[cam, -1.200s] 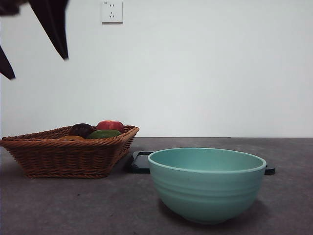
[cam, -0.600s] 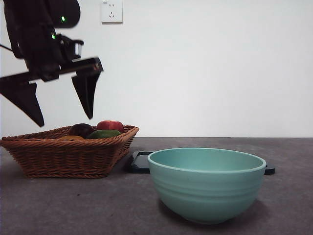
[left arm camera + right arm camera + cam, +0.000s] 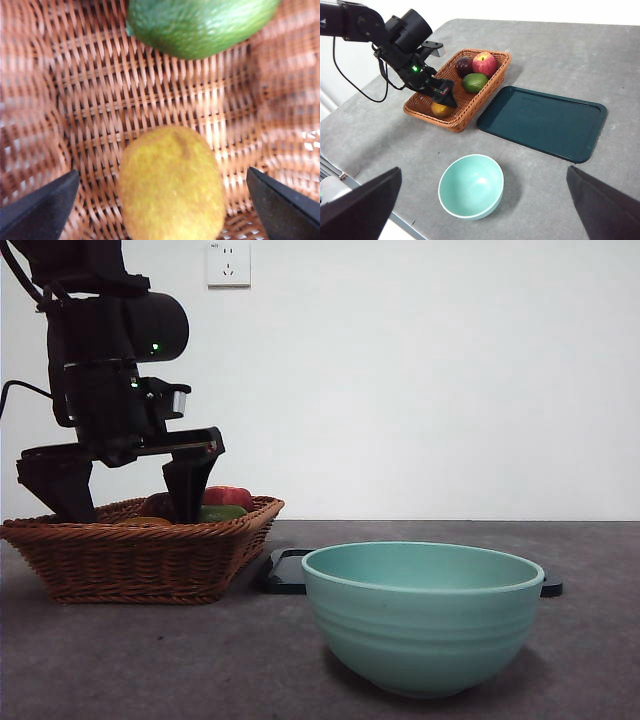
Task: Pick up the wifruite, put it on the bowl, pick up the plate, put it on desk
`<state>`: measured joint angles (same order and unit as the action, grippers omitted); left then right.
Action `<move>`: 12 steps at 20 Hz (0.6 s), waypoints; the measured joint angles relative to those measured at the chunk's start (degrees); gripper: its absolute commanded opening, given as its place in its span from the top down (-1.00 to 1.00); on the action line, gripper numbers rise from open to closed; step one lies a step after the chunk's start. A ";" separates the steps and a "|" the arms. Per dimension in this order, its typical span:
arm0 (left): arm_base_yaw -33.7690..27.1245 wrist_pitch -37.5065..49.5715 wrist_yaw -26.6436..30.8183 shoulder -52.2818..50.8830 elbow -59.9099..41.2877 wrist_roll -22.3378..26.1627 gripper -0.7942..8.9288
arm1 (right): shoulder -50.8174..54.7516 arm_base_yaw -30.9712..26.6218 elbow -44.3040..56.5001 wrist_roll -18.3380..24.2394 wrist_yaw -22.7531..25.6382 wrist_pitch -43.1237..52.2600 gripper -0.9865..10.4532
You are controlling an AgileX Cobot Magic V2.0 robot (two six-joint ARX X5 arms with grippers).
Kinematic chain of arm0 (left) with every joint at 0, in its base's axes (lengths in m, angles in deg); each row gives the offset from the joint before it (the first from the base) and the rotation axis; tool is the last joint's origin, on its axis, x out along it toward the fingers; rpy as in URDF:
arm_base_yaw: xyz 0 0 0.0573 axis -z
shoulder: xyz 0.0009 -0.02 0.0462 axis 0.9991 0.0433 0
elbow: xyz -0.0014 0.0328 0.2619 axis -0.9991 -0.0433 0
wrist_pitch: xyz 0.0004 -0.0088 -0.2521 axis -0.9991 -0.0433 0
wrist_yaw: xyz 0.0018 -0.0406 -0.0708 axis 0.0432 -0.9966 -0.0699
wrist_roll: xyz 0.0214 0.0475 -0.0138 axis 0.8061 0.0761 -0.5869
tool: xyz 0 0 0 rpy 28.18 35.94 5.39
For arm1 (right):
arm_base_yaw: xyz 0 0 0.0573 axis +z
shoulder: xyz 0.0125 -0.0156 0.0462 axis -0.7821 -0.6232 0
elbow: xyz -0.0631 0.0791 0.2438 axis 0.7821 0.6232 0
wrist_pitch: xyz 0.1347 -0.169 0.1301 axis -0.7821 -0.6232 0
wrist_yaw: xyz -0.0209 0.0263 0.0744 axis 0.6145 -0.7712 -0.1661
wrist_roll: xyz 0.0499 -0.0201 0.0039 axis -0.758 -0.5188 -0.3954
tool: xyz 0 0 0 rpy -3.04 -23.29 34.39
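The wifruite (image 3: 172, 185), a small oval brownish-orange fruit, lies on the floor of a wicker basket (image 3: 130, 560). It also shows in the right wrist view (image 3: 440, 109). My left gripper (image 3: 161, 172) is open and lowered into the basket (image 3: 465, 112), one jaw on each side of the wifruite, not closed on it. The front view shows this gripper (image 3: 125, 510) at the left. The mint-green bowl (image 3: 422, 615) stands empty on the grey desk (image 3: 150, 660) at the front. A dark green plate (image 3: 542, 122) lies flat beside the basket. My right gripper (image 3: 484, 172) is open, high above the table.
A green fruit (image 3: 200, 25), a red apple (image 3: 484, 63) and a dark purple fruit (image 3: 464, 65) lie at the basket's far end. The plate's edge (image 3: 290, 572) shows behind the bowl (image 3: 471, 186). A wall socket (image 3: 228, 262) is on the back wall.
My left arm has come down from the top left corner. Its open jaws have dropped into the basket around the wifruite. Bowl, plate and fruits have not moved.
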<state>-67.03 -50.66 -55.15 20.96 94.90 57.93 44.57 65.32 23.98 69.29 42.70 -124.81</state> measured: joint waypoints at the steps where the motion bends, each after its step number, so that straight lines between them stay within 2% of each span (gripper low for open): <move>1: 0.00 0.15 0.00 0.26 0.00 0.31 -0.36 | 0.00 0.00 0.00 0.00 0.00 -0.04 -0.20; 5: 0.00 0.11 0.00 2.08 0.02 1.36 -0.13 | 0.00 0.00 0.00 -0.02 0.02 -0.24 -0.20; 9: -0.07 -0.11 0.57 2.84 0.15 1.95 0.35 | 0.00 0.00 0.00 -0.02 0.00 -0.24 -0.20; 12: -0.07 -2.58 0.37 2.86 2.56 1.95 0.35 | 0.00 0.00 0.00 -0.02 0.00 -0.24 -0.20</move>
<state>-67.09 -53.24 -54.78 23.82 97.46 59.88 44.57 65.32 23.98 69.27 42.70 -125.05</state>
